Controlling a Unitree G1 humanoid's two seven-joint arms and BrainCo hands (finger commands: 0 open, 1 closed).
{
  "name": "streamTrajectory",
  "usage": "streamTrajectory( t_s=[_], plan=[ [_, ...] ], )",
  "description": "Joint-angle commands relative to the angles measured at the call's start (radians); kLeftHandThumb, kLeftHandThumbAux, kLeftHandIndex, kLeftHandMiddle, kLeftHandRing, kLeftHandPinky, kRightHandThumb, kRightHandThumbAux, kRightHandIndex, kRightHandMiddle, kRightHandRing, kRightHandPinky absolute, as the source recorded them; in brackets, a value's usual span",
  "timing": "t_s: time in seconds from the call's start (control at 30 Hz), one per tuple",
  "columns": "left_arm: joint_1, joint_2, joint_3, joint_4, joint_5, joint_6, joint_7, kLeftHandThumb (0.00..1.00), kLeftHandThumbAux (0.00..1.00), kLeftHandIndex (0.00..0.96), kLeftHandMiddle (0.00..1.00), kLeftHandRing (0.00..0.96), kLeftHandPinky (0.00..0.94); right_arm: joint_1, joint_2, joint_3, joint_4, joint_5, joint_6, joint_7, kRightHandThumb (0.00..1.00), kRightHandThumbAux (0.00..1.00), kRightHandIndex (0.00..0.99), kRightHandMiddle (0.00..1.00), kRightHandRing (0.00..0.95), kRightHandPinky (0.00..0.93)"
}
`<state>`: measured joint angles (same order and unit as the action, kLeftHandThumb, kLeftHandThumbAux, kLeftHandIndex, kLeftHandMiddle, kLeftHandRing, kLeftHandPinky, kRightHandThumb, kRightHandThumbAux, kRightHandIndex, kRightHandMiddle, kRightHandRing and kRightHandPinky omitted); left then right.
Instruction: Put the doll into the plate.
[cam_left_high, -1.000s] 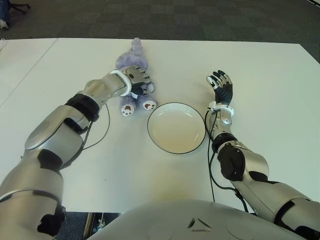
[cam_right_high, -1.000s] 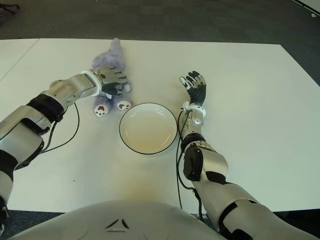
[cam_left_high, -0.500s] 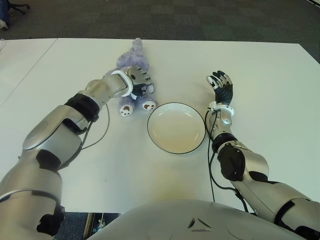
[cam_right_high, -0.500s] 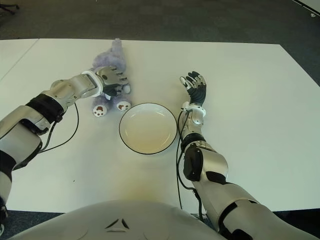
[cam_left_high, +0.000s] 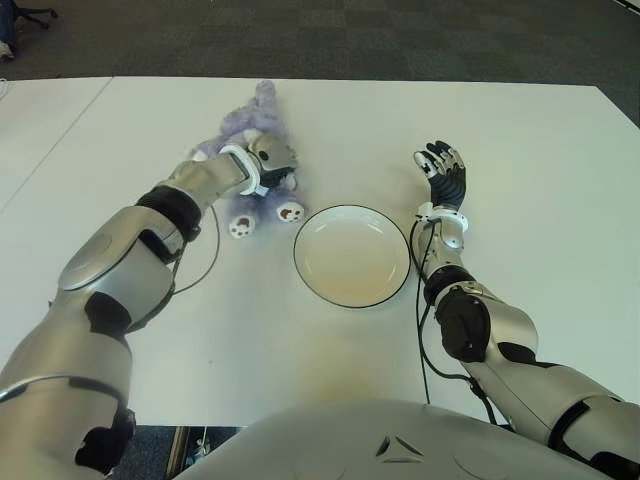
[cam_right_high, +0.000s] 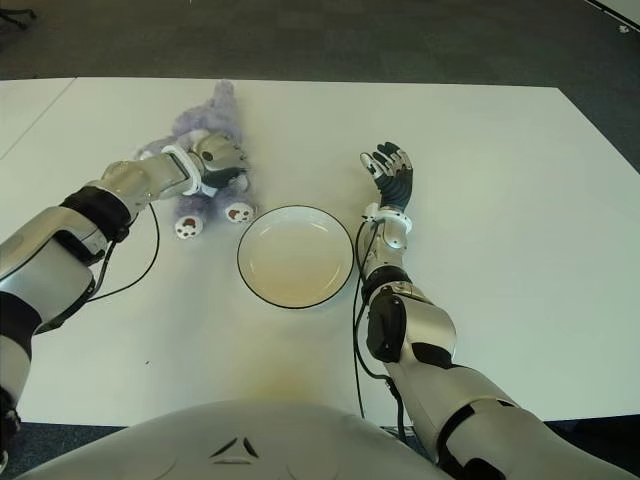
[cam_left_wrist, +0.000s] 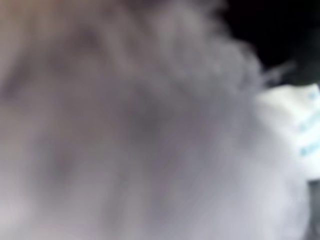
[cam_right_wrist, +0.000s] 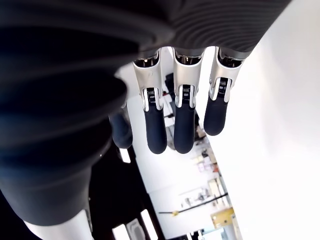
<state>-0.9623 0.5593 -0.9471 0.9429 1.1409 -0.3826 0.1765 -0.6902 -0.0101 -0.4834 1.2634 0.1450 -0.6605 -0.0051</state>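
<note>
One left robot hand (cam_left_high: 268, 160) clenches the doll (cam_left_high: 252, 135) left of the plate (cam_left_high: 352, 256); right robot hand (cam_left_high: 441, 165) spread.

The table (cam_left_high: 560, 200) is bright and evenly lit with soft shadows. The left wrist view is all blurry, mostly filled by grey fuzz.

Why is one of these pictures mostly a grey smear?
The left wrist view sits pressed against the doll, too close to focus, so mostly fuzzy purple-grey fur shows. The eye views are sharp: the left hand is on the doll.
</note>
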Motion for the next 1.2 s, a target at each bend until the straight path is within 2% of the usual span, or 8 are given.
streamTrajectory(
  t_s=[0.03,0.23,0.33,0.47,0.6,0.83,1.03,1.2],
  plan=[
    [0.124,0.028,-0.058,0.05,0.067,-0.027,0.142,0.738,0.674,0.437,0.63,0.647,0.655,0.147,0.017,-0.01,0.083,0.029,0.232,-0.017,0.048,0.841,0.259,0.282,0.262,0.23],
    [0.12,0.028,-0.075,0.057,0.09,-0.004,0.243,0.735,0.679,0.436,0.63,0.643,0.651,0.147,0.015,-0.01,0.083,0.03,0.233,-0.015,0.042,0.839,0.26,0.281,0.261,0.228],
    [0.113,0.027,-0.073,0.051,0.1,0.008,0.294,0.731,0.686,0.435,0.634,0.655,0.685,0.146,0.014,-0.011,0.084,0.03,0.233,-0.016,0.047,0.841,0.27,0.294,0.272,0.244],
    [0.114,0.051,-0.059,-0.031,0.113,0.045,0.303,0.727,0.69,0.434,0.651,0.674,0.697,0.146,0.013,-0.008,0.084,0.027,0.232,-0.017,0.049,0.839,0.27,0.297,0.273,0.235],
    [0.151,0.119,-0.005,-0.209,0.095,0.066,0.266,0.724,0.694,0.433,0.666,0.683,0.701,0.146,0.012,-0.005,0.084,0.024,0.232,-0.016,0.043,0.837,0.273,0.3,0.272,0.229],
    [0.235,0.207,0.115,-0.482,-0.019,0.045,0.1,0.725,0.698,0.436,0.694,0.699,0.721,0.145,0.01,-0.003,0.085,0.023,0.235,-0.019,0.03,0.835,0.269,0.29,0.263,0.223],
    [0.269,0.242,0.185,-0.604,-0.085,0.003,0.006,0.73,0.697,0.438,0.715,0.717,0.721,0.145,0.01,-0.003,0.086,0.023,0.235,-0.016,0.028,0.834,0.271,0.292,0.265,0.232],
    [0.282,0.252,0.231,-0.644,-0.108,-0.012,-0.031,0.73,0.698,0.439,0.752,0.757,0.781,0.146,0.011,-0.003,0.085,0.024,0.231,-0.014,0.029,0.838,0.276,0.297,0.271,0.239]
  ],
)
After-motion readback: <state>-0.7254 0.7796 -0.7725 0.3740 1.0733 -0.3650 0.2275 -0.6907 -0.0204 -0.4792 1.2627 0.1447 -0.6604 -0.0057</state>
